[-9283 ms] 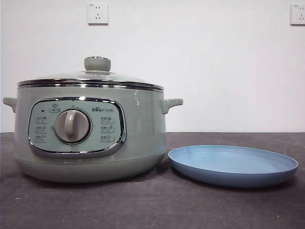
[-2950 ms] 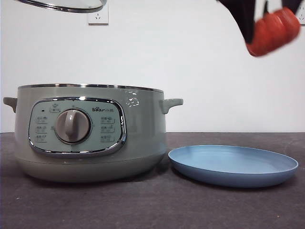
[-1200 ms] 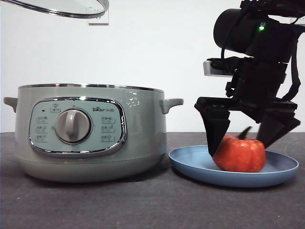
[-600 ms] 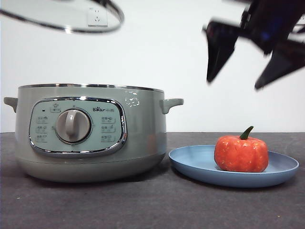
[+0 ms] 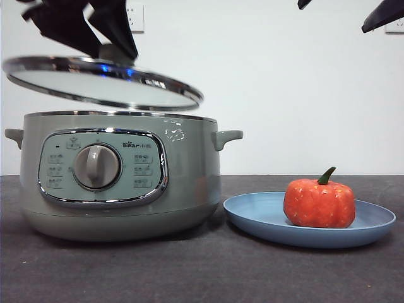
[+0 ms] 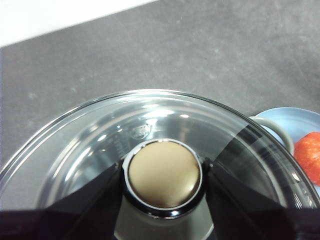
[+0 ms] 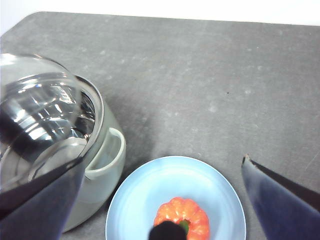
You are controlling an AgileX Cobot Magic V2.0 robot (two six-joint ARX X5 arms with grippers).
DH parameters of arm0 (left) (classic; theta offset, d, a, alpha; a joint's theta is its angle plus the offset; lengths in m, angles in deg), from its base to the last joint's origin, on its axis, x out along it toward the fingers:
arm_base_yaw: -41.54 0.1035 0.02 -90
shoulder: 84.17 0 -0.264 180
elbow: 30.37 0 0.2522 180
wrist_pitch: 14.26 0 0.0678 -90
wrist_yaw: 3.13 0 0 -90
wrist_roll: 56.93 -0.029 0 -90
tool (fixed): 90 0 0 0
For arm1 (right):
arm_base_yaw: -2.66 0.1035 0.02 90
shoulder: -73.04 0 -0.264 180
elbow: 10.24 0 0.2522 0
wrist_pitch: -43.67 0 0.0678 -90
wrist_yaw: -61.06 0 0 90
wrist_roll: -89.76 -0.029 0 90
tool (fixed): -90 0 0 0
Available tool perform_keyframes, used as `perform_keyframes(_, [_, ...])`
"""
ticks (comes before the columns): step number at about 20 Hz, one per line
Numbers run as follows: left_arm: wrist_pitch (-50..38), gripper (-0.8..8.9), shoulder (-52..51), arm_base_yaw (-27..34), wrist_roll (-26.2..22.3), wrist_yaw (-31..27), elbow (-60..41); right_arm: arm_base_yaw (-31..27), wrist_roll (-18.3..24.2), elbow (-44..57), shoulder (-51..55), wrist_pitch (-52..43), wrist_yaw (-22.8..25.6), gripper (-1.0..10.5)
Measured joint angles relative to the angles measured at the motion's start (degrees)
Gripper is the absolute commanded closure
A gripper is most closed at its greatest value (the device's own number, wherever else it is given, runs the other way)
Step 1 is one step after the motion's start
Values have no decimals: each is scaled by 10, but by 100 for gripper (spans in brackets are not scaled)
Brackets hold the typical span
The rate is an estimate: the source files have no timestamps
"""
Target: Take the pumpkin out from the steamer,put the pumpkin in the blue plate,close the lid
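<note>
The left pincer, clamped on the lid's knob, holds the lid tilted just above the steamer, apparently slightly off-centre; the right pincer hangs open above the pumpkin resting in the blue plate.

From my seat, the steamer stands on the table's left side, with the blue plate just beside it on the right. The pumpkin sits upright on that plate. The lid hangs tilted just above the steamer's rim, apparently not touching it, its knob between the left gripper's jaws.
</note>
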Motion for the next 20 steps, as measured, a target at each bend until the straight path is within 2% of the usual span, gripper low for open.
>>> perform_keyframes(4, [-9, 826, 46, 0, 9, 17, 0, 0, 0, 0, 0, 1, 0, 411])
perform_keyframes(12, [14, 802, 50, -1, 10, 17, 8, 0, 0, 0, 1, 3, 0, 411])
perform_keyframes(14, [17, 706, 50, -1, 10, 17, 9, 0, 0, 0, 1, 3, 0, 411])
perform_keyframes(17, [17, 446, 50, -1, 10, 17, 9, 0, 0, 0, 1, 3, 0, 411])
perform_keyframes(18, [17, 389, 50, -1, 10, 17, 9, 0, 0, 0, 1, 3, 0, 411])
perform_keyframes(20, [17, 375, 50, -1, 10, 16, 9, 0, 0, 0, 1, 3, 0, 411])
